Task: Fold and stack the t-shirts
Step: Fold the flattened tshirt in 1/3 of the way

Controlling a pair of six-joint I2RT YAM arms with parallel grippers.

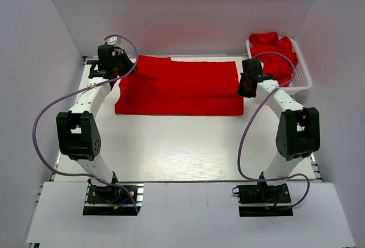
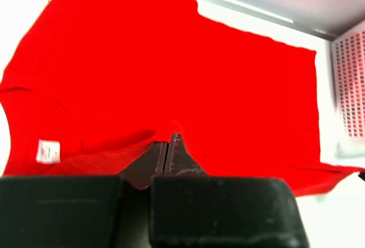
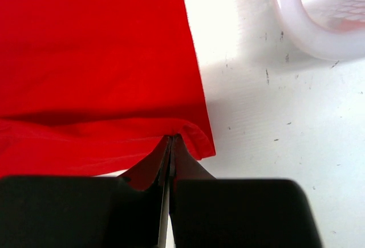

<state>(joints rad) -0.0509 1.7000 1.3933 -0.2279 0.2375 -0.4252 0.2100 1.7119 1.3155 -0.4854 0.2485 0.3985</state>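
Surface: a white bench (image 1: 182, 145) is carrying the work. Its small dark scuffs are showing in the right wrist view only. Plain white walls (image 1: 182, 14) are enclosing it at the left, the right and the far side.

The left claw (image 2: 166, 144) is pinching shut on a raised fold of the spread t-shirt (image 1: 179, 85). The right claw (image 3: 171, 141) is likewise clamping shut on that shirt's hem, close to a corner. The red cloth is lying flat on the bench between the two claws.

The left wrist view alone is showing a small white label (image 2: 48, 151) on the cloth, to the left of the left claw.

Beyond the right claw and to its right, a white mesh basket (image 1: 303, 71) is sitting on the bench, apart from the spread shirt. The wrist views are catching parts of its wall. The overhead view is showing the heaped t-shirts (image 1: 274, 51), crumpled and red, filling it.
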